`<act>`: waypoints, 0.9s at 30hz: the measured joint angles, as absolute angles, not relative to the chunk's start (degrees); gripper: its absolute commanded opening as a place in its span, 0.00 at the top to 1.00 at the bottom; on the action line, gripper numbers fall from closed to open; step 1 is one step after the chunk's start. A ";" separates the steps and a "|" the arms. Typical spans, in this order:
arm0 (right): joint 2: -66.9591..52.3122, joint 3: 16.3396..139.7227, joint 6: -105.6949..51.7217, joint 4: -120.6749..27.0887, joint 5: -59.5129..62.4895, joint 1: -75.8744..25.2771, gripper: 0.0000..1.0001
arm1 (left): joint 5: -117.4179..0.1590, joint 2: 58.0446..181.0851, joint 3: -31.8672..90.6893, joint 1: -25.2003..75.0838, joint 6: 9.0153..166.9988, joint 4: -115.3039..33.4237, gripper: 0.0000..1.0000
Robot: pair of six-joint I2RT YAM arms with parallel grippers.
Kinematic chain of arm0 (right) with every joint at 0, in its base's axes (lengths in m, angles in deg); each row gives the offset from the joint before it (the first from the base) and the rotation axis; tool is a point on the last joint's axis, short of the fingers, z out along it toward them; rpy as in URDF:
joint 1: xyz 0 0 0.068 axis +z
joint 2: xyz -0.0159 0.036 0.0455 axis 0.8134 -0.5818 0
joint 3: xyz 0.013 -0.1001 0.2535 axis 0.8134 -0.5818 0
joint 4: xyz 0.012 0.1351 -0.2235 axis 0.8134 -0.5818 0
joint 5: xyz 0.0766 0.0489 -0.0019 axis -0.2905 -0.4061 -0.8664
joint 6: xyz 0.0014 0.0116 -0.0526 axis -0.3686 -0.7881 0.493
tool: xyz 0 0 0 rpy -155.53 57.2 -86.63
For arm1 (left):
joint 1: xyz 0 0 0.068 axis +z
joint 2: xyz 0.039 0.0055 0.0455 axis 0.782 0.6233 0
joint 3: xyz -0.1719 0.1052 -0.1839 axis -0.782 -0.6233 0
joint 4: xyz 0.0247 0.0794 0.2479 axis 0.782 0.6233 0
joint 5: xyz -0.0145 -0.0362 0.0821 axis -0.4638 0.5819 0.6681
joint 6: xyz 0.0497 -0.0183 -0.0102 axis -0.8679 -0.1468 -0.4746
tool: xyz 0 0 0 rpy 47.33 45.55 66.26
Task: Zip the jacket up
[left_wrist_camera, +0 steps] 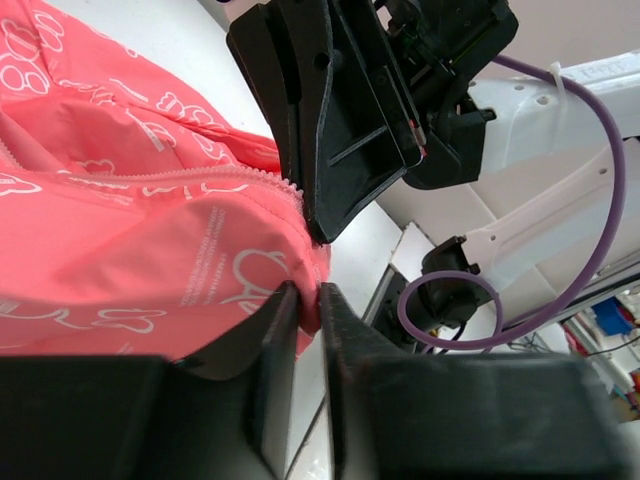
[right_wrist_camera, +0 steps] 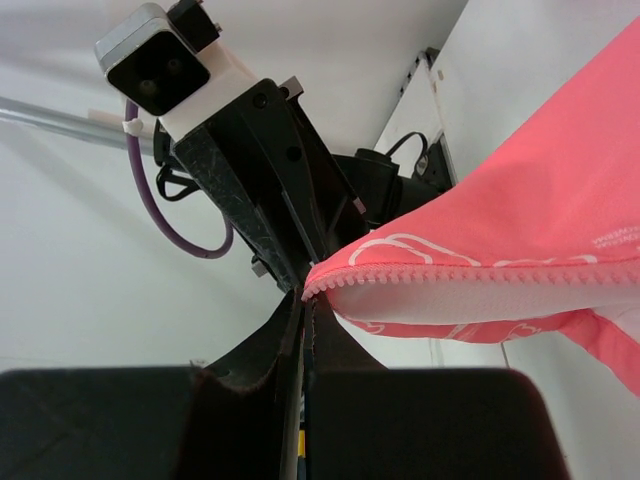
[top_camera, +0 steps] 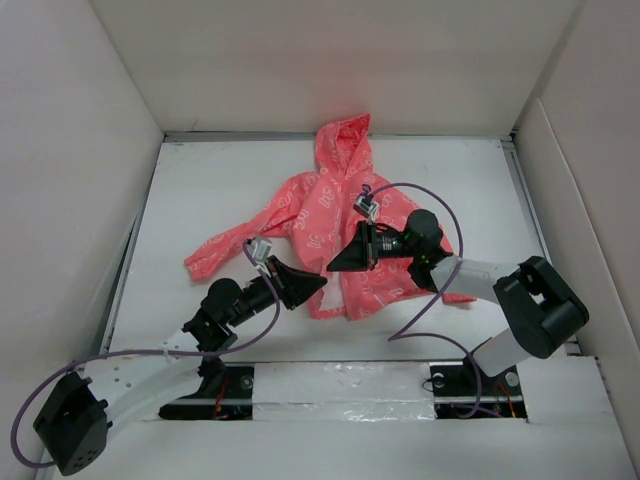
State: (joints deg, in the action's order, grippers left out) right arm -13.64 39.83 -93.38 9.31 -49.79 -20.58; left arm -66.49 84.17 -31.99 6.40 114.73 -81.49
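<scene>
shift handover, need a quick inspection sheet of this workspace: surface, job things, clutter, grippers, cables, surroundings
surface: white table, garment spread mid-surface.
job's things: coral-pink hooded jacket lying with its hood toward the far wall; zip teeth bare along the held front edge, so not closed there.
clutter: nothing seen.
grippers: left gripper and right gripper both shut on the jacket's lower front, tips close together.
cables: purple cables loop from both wrists; the right one arches over the jacket.
surroundings: white walls on three sides.
</scene>
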 measured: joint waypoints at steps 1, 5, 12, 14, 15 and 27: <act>-13.64 39.83 -93.19 9.26 -49.79 -20.58 1.00 | -66.49 84.17 -31.99 6.40 114.86 -81.53 0.97; -13.64 39.83 -92.59 8.67 -49.79 -20.60 0.94 | -66.53 84.19 -31.99 6.38 115.04 -81.56 1.00; -11.50 39.83 -86.85 3.06 -48.21 -21.21 0.29 | -63.93 82.00 -32.02 6.38 120.17 -80.81 1.00; -8.65 39.85 -82.78 -0.35 -46.14 -21.89 0.23 | -62.16 80.50 -32.02 6.38 123.04 -80.27 1.00; -6.84 39.85 -80.79 -2.28 -44.98 -22.13 0.23 | -61.35 79.75 -32.02 6.40 124.65 -79.83 1.00; 23.10 33.20 -62.28 -34.10 -9.85 -17.02 1.00 | -58.66 79.88 -30.55 11.96 138.21 -72.73 1.00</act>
